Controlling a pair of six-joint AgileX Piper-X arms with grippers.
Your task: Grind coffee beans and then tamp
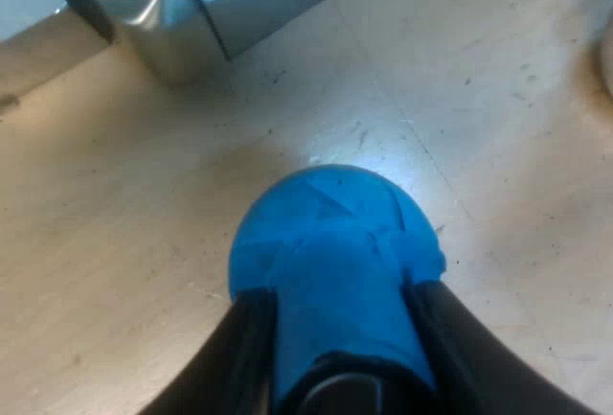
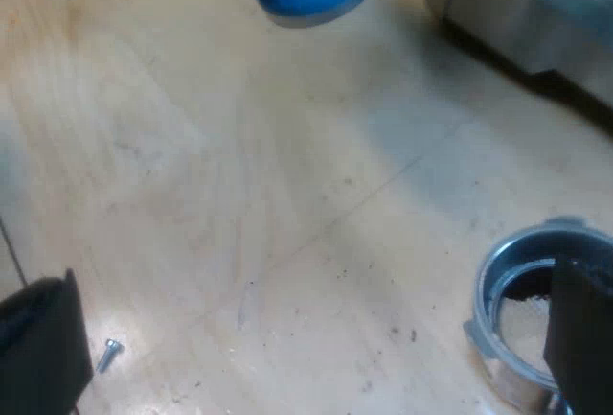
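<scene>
Between left jaws, rounded blue tamper [image 1: 330,262], scuffed pale wooden surface [image 1: 115,242] beneath.

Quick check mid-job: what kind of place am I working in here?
Likely a coffee-making bench: a pale wooden table with a metal espresso machine, a blue tamper and a metal holder.

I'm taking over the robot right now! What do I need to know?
Left pincer: shut on the blue tamper, over the wooden table by the espresso machine.
Right pincer: open, one finger beside the metal holder on the table.
Done: the holder seems to have grounds in it, so grinding looks finished.
Left: bring the tamper onto the holder and press.
Note: a small screw lies near the right pincer's other finger.
</scene>
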